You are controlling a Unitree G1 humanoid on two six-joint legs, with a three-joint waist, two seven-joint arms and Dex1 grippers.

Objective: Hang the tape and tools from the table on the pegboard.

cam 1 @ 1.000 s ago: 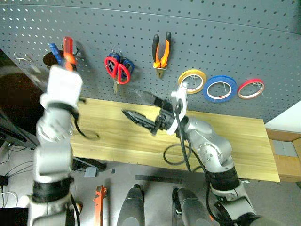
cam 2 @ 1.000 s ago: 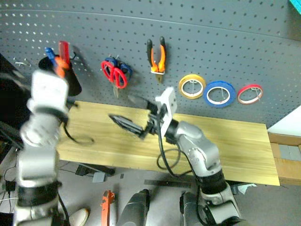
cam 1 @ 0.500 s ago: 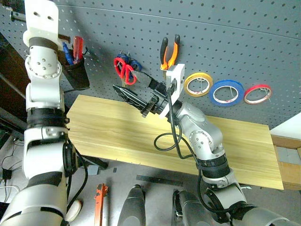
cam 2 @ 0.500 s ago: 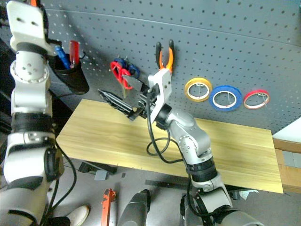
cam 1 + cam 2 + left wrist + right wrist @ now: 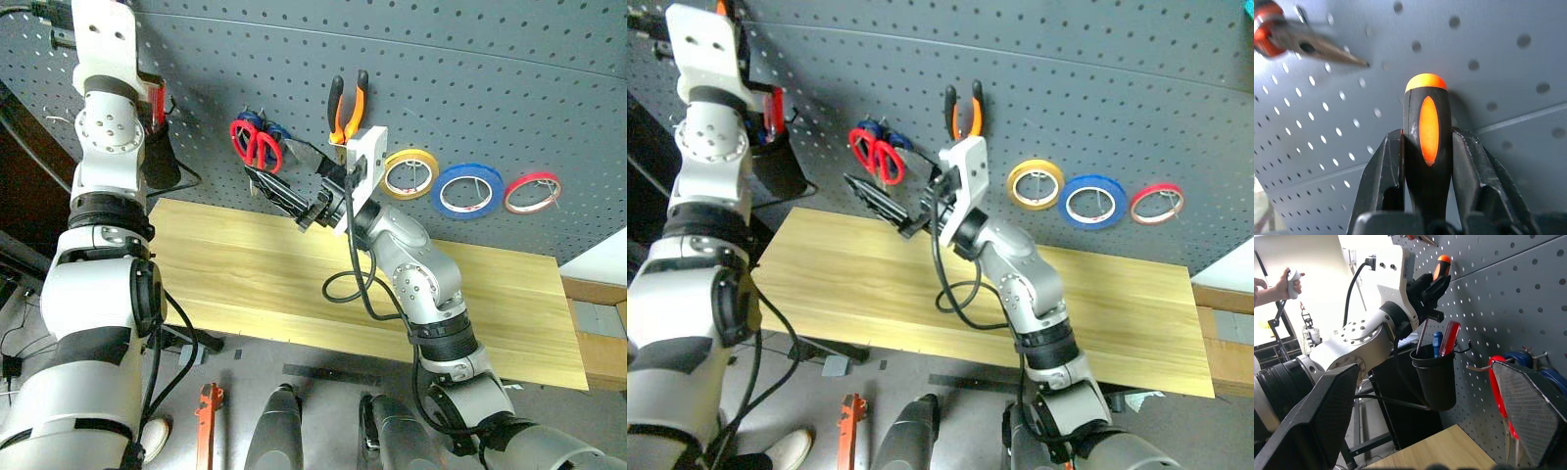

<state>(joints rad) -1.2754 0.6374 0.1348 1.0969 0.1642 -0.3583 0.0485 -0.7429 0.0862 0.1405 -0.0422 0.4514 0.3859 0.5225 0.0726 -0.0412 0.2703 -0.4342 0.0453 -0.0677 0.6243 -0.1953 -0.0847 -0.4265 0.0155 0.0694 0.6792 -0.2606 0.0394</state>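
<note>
Gripping hand: left gripper [image 5: 1428,147] has its 2 fingers clamped on the handle of the small orange-and-black screwdriver [image 5: 1427,129], raised at the far left against the pegboard [image 5: 470,88].
Screwdriver axis: long axis near upright; orange butt end up, thin shaft [image 5: 1421,335] pointing down into the black cup [image 5: 1436,374].
Cup contents: a red-handled [image 5: 1449,337] and a blue-handled tool [image 5: 1437,341] stand in the cup, which hangs on the board at far left.
Right gripper [image 5: 294,186]: 2 fingers spread wide apart, holding nothing, raised over the table [image 5: 245,284] just in front of the red scissors [image 5: 251,145].
Hung already: red scissors over blue scissors [image 5: 274,132]; pliers [image 5: 346,106] right of them, handles up; then yellow roll [image 5: 409,172], blue tape [image 5: 467,189], red-pink roll [image 5: 532,192] in a row to the right.
Elsewhere: a person's hand [image 5: 1284,284] holds a controller in the right wrist view.
</note>
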